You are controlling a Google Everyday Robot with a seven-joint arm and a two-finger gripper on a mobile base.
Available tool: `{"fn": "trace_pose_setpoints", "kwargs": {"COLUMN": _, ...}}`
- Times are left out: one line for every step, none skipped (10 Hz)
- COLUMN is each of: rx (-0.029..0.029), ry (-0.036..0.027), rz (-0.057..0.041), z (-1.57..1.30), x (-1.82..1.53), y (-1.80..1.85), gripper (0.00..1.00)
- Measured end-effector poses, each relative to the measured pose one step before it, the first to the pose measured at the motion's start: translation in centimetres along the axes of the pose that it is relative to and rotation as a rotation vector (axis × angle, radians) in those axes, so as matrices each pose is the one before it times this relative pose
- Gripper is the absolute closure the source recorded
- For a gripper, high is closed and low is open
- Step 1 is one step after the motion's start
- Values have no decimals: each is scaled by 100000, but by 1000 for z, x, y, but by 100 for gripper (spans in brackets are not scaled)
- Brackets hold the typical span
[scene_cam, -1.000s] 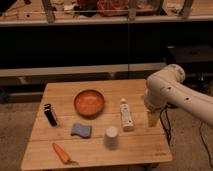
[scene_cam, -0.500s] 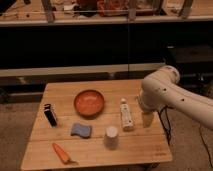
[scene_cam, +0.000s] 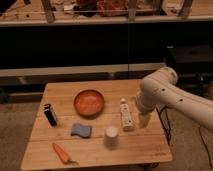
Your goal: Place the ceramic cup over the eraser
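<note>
The small whitish ceramic cup (scene_cam: 111,137) sits on the light wooden table (scene_cam: 135,150), near the front edge. It looks to be mouth down. A soft blue-grey pad (scene_cam: 80,130) lies just left of it, and a small orange carrot (scene_cam: 62,153) lies further left. Behind are a wide orange bowl (scene_cam: 89,103), a black block (scene_cam: 50,115) and a long white tube (scene_cam: 126,114). The robot's gripper (scene_cam: 144,120) hangs just right of the tube — claw spread wide, holding nothing, apart from the cup.

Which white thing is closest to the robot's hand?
The long white tube, lying right beside the hand over the table's right side. The cup stands farther away, nearer the front.
</note>
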Motion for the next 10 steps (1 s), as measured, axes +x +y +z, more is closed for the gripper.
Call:
{"fn": "trace_pose_setpoints", "kwargs": {"rx": -35, "ry": -1257, "rz": 50, "z": 204, "x": -592, "y": -60, "gripper": 20}}
{"fn": "trace_pose_setpoints", "kwargs": {"rx": 97, "ry": -758, "rz": 163, "z": 134, "x": -171, "y": -29, "gripper": 20}}
{"fn": "trace_pose_setpoints", "kwargs": {"rx": 2, "ry": -1256, "rz": 174, "z": 171, "x": -7, "y": 47, "gripper": 20}}
{"fn": "trace_pose_setpoints", "kwargs": {"rx": -63, "ry": -1347, "rz": 212, "z": 226, "x": -103, "y": 79, "gripper": 20}}
{"fn": "trace_pose_setpoints", "kwargs": {"rx": -106, "ry": -1178, "rz": -283, "z": 283, "x": -436, "y": 5, "gripper": 20}}
{"fn": "trace_pose_setpoints", "kwargs": {"rx": -267, "ry": -1890, "rz": -711, "z": 525, "x": -1139, "y": -62, "gripper": 20}}
{"fn": "trace_pose_setpoints", "kwargs": {"rx": -217, "ry": -1693, "rz": -441, "z": 446, "x": -878, "y": -71, "gripper": 20}}
{"fn": "trace_pose_setpoints", "kwargs": {"rx": -206, "ry": -1562, "rz": 687, "z": 259, "x": -194, "y": 78, "gripper": 20}}
{"fn": "trace_pose_setpoints", "kwargs": {"rx": -197, "ry": -1730, "rz": 176, "z": 223, "x": -24, "y": 149, "gripper": 20}}
{"fn": "trace_pose_setpoints", "kwargs": {"rx": -128, "ry": -380, "rz": -234, "z": 155, "x": -104, "y": 59, "gripper": 20}}
